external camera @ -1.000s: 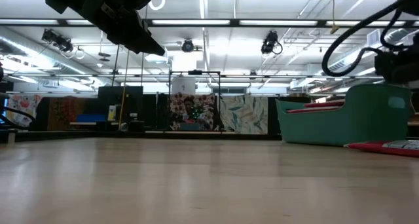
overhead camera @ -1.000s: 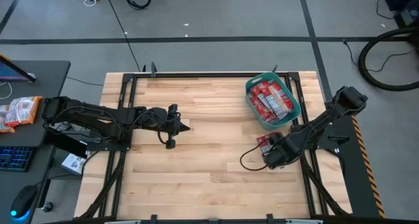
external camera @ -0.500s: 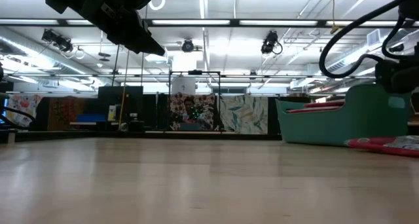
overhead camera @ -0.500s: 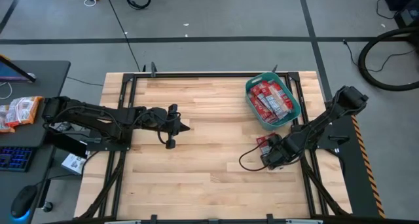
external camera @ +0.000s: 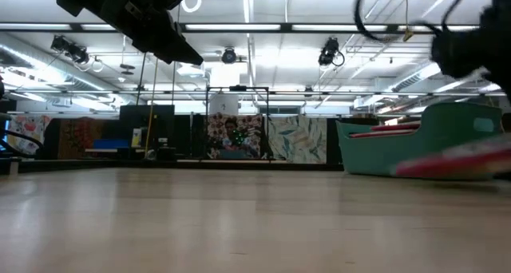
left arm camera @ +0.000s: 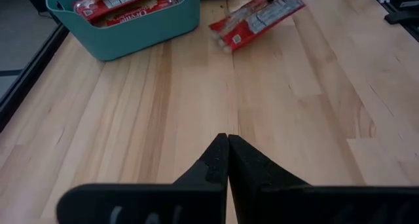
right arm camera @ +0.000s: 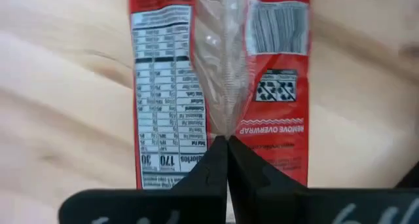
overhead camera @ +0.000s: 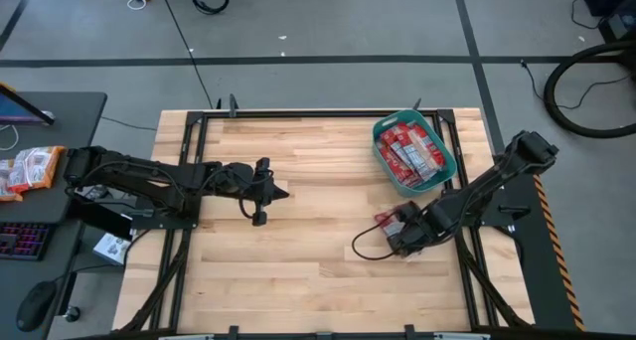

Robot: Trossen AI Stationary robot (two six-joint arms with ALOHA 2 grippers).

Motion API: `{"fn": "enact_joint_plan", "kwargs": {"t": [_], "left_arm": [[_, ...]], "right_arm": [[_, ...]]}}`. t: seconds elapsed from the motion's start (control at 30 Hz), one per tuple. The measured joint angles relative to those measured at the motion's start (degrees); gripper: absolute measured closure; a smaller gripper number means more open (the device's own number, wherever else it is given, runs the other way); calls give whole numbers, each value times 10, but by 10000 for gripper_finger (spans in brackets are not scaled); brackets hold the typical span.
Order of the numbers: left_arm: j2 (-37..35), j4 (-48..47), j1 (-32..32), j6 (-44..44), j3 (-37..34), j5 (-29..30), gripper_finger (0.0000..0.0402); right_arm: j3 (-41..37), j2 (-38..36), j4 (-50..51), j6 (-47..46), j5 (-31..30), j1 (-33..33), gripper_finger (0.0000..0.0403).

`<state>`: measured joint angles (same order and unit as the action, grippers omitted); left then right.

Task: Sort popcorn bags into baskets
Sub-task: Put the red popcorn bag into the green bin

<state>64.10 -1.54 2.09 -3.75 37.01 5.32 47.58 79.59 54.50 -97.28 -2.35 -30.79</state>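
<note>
Low view blurs the popcorn bag [external camera: 459, 157] and cuts off the right gripper [overhead camera: 397, 231], pinched on the bag's back seam. Bag hangs just off the table [overhead camera: 298, 241], near the basket [overhead camera: 413, 153], its long axis stretching away from the fingers. Left gripper [overhead camera: 281, 191] is closed, empty.

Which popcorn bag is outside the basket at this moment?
The single popcorn bag in the right gripper, which is shut on its back seam, just above the table. All the other bags lie inside the teal basket.

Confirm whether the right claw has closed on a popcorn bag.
Yes: the right claw is pinched shut on the clear back seam of a red popcorn bag.
</note>
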Motion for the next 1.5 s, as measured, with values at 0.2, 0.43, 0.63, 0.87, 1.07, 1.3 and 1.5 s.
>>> {"fn": "enact_joint_plan", "kwargs": {"t": [0.2,0.43,0.63,0.87,1.07,1.3,1.5], "left_arm": [[0,10,0,0,0,0,392],[0,9,0,0,0,0,392],[0,9,0,1,0,0,392],[0,4,0,1,0,0,392],[0,4,0,0,0,0,392],[0,4,0,0,0,0,392],[0,5,0,-3,0,0,392]], "right_arm": [[104,0,79,72,-87,28,400],[224,-1,213,143,-207,88,400],[256,-2,294,290,-215,190,401],[222,-68,306,419,-207,340,401],[159,-143,230,541,-199,447,401],[51,-181,137,607,-157,542,398],[17,-181,145,605,-174,591,368]]}}
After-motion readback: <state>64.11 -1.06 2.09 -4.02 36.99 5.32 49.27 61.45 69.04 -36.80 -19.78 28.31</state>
